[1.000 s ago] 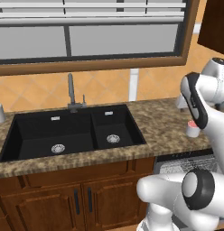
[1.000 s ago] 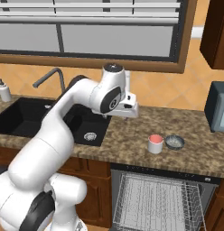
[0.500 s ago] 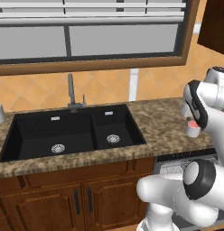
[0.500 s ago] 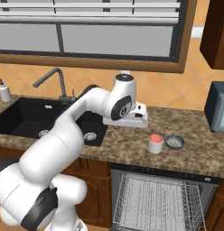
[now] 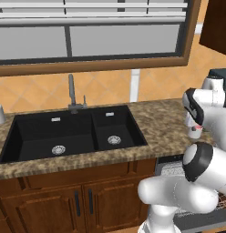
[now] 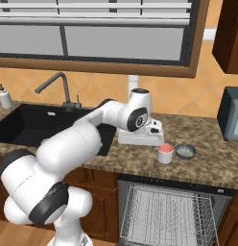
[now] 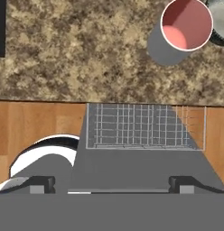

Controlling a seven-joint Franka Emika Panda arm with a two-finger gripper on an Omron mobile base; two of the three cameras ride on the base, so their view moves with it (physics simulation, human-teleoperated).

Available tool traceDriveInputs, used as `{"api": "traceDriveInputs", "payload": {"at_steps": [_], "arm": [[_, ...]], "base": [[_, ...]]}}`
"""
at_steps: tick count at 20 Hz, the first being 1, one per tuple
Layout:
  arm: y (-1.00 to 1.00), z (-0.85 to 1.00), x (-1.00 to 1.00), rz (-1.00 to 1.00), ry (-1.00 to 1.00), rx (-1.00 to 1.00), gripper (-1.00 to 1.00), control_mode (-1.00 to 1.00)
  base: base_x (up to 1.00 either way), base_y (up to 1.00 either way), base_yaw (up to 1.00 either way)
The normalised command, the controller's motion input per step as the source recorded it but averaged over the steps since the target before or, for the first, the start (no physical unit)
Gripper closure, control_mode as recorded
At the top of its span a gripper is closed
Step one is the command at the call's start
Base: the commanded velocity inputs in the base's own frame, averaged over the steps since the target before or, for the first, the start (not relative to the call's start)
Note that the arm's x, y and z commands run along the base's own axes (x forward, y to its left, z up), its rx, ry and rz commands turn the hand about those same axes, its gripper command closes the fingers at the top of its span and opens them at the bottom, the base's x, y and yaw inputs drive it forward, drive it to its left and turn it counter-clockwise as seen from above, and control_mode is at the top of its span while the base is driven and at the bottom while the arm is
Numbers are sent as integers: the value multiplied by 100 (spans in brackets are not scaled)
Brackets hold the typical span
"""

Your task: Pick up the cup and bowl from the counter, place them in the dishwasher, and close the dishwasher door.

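Gripper [image 6: 154, 140] beside cup [image 6: 165, 153], pale outside, salmon-red inside, upright

blinded window [image 5: 92, 32], orange tiled wall [image 5: 110, 86]

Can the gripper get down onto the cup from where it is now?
Probably yes. The gripper hangs just beside the cup, nothing lies between them, and the cup's mouth is open upward. The bowl sits close on its far side.

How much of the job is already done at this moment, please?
Done: only the dishwasher stands open, its rack showing. In hand: nothing; the gripper hangs above the counter beside the cup, its fingers spread and empty. Left: the cup and bowl both sit on the counter, so both must go in, then the door must be closed.
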Motion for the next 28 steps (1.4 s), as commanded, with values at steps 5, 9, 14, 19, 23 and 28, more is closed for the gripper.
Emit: {"api": "traceDriveInputs", "payload": {"at_steps": [5, 9, 14, 19, 23, 28], "arm": [[-24, -3, 38, 0, 0, 0, -100, -100], [-1, 0, 39, 0, 0, 0, -100, -100], [-10, -14, 30, 0, -1, 0, -100, -100], [-3, -26, 21, 0, -3, 0, -100, -100], [0, -17, 8, 0, 0, 0, -100, -100], [-4, -23, 25, 0, -3, 0, -100, -100]], "base": [[0, 0, 0], [0, 0, 0], [0, 0, 0], [0, 0, 0], [0, 0, 0], [0, 0, 0]]}}
